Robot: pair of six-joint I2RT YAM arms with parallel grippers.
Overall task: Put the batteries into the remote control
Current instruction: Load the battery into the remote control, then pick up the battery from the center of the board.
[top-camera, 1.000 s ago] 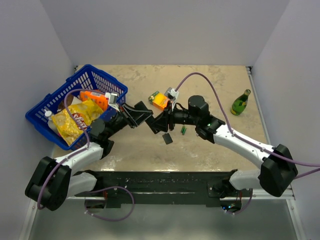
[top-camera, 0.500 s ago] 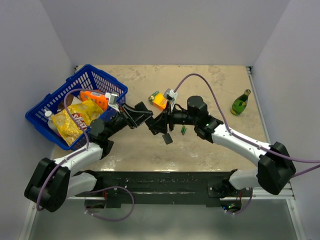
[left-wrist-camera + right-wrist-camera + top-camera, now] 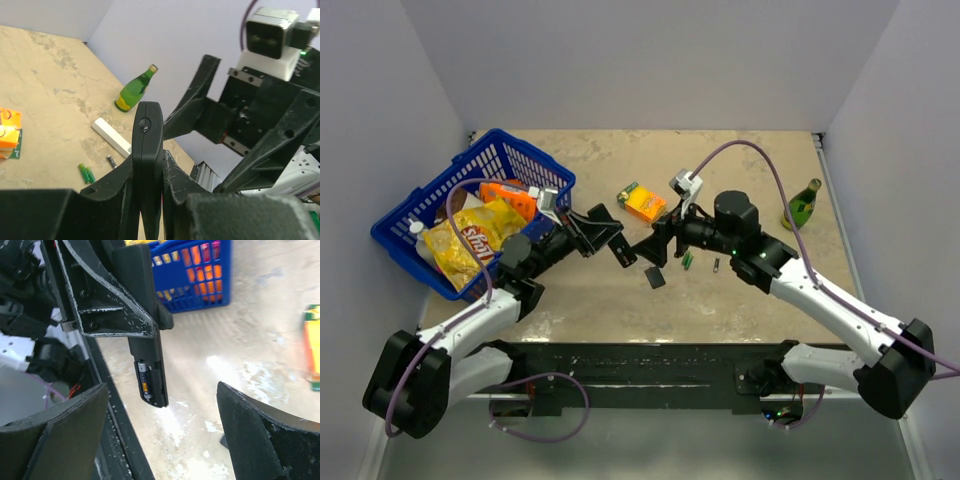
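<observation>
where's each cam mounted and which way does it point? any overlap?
Top external: above and behind the bases, looking down at the table; both arms show whole, left tool gripping the remote control, right tool open.
Left wrist: looks along its own fingers past the remote toward the right tool and green bottle.
Right wrist: looks between its own fingers at the left tool and blue basket.
Shared: all three show the remote; top and left wrist share the batteries.

Soft, even light is shining down from above. A white spot is glaring on the table [image 3: 220, 365] in the right wrist view. The close black fingers [image 3: 55, 435] are looking blurry.
</observation>
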